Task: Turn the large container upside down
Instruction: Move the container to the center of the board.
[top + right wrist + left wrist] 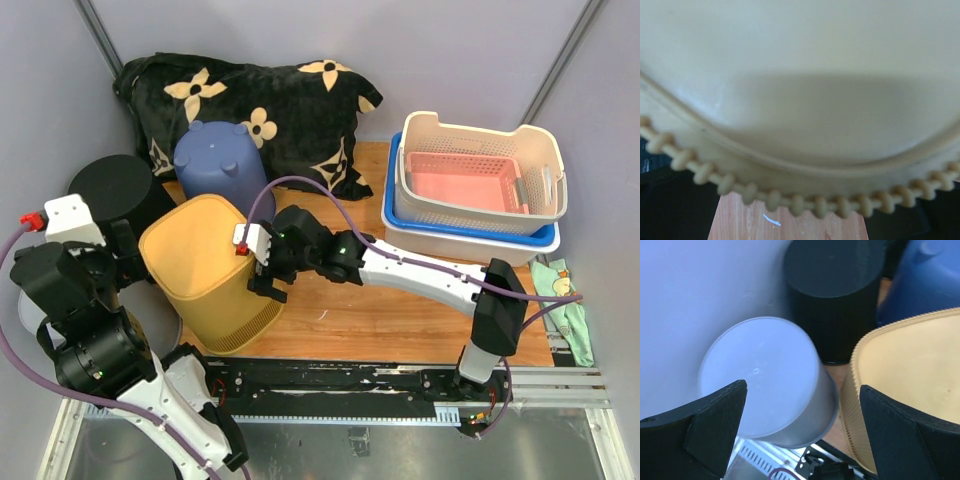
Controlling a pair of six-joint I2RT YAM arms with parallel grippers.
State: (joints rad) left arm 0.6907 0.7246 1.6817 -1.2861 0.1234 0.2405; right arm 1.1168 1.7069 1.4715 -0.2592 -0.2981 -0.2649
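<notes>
Yellow ribbed container point(200, 250) stands close against the wide-spread right hand point(262, 272).

This is a robot test cell in a lab, not a lived-in room: plain grey panels point(450, 50) close in the wooden bench point(400, 310) on three sides, with metal struts point(103, 35) at the far corners. A slotted rail point(330, 385) along the near edge carries the left arm point(100, 350) and right arm point(420, 270) (both trailing purple cable). The homely things include a flowered pillow point(290, 100) at the far edge, stacked baskets point(480, 185) in the far right corner and a large yellow container point(200, 260) at the left edge.
</notes>
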